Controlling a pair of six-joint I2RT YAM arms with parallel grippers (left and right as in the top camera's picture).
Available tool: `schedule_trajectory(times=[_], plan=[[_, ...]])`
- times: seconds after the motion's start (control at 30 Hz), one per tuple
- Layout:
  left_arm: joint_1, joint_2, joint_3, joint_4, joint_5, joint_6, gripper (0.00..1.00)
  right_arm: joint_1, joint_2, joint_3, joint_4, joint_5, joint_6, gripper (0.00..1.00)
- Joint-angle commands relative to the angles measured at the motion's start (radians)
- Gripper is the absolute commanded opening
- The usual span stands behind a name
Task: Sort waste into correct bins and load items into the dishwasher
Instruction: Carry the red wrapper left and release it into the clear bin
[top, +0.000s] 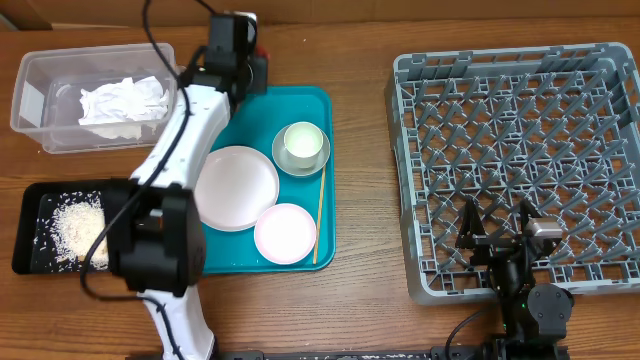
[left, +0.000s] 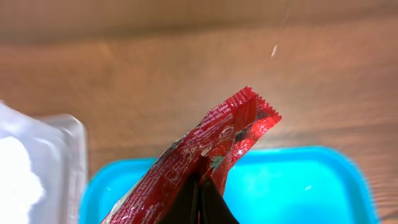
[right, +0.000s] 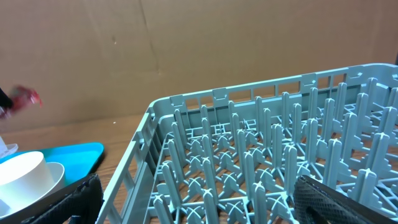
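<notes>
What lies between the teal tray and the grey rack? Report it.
Only bare wooden table between teal tray and grey rack, overhead view.

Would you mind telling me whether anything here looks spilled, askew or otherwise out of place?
Only small things. A whitish speck, perhaps a crumb, lies on the bare table beyond the teal tray, away from the rice in the black tray. A thin wooden stick lies loose along one edge of the teal tray.
</notes>
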Motion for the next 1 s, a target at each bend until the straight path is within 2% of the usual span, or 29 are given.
schedule_trajectory(times=[0.0, 0.27, 0.73, 0.8, 0.83, 0.87, 0.97], plan=[[0.008, -0.1, 0.027, 0.022, -0.069, -0.058, 0.04, -0.006, -0.009, -0.01, 0.006, 0.01, -0.006, 1.0], [0.075, -0.151, 0.027, 0.034, -0.27, -0.081, 0.04, -0.006, -0.009, -0.01, 0.006, 0.01, -0.006, 1.0], [0.341, -0.094, 0.026, -0.014, -0.267, -0.089, 0.04, -0.006, -0.009, -0.01, 0.006, 0.01, -0.006, 1.0], [0.371, -0.075, 0.026, -0.026, -0.266, -0.121, 0.12, -0.006, -0.009, -0.01, 0.006, 0.01, -0.006, 1.0], [0.382, -0.066, 0.026, -0.033, -0.262, -0.137, 0.24, -0.006, -0.009, -0.01, 0.006, 0.01, -0.006, 1.0], [0.389, -0.059, 0.026, -0.037, -0.258, -0.148, 0.47, -0.006, -0.009, -0.01, 0.006, 0.01, -0.006, 1.0], [0.404, -0.038, 0.026, -0.055, -0.233, -0.16, 0.53, -0.006, -0.009, -0.01, 0.006, 0.01, -0.006, 1.0]])
